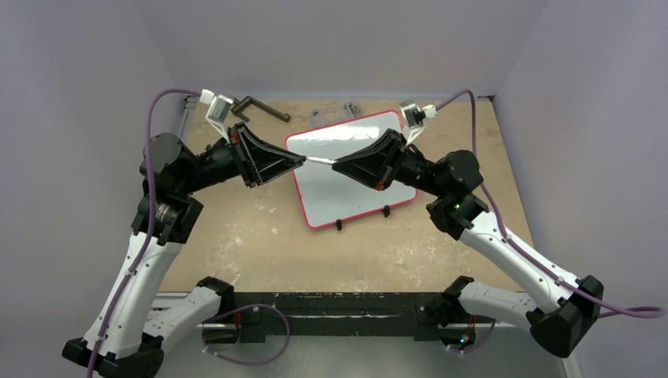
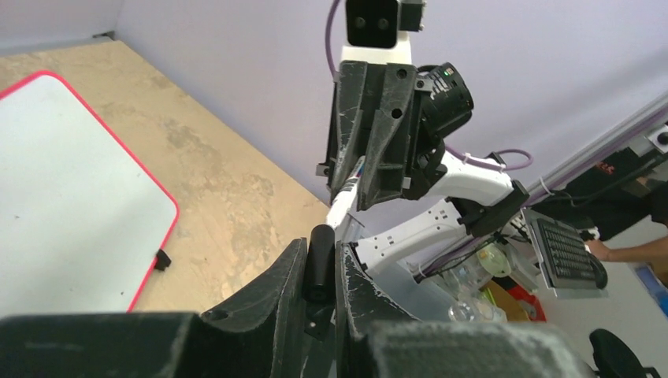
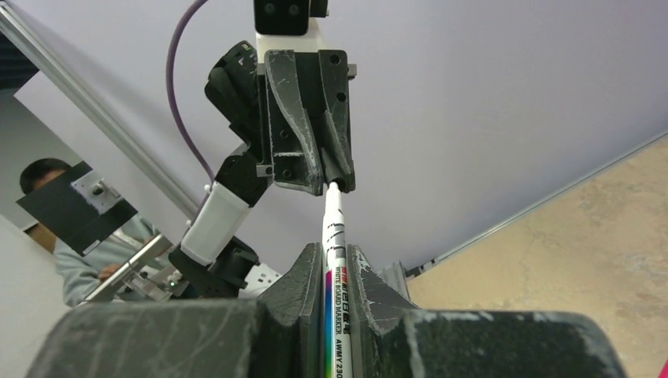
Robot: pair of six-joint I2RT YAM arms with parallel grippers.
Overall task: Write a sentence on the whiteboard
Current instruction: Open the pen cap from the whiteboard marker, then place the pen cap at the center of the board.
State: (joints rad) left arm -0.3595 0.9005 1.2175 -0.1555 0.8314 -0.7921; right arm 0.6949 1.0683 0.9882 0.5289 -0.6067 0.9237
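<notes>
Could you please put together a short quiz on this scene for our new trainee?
1. True or false: the whiteboard marker lies loose on the whiteboard.
2. Which gripper grips the marker's black end? A) the left gripper B) the right gripper C) neither
3. Fill in (nearest or farthest): the whiteboard's two black feet sit on the edge ___ to the arm bases.

Key: 1. False: both grippers hold it between them over the board. 2. A; the right gripper grips the white printed barrel. 3. Nearest.
</notes>
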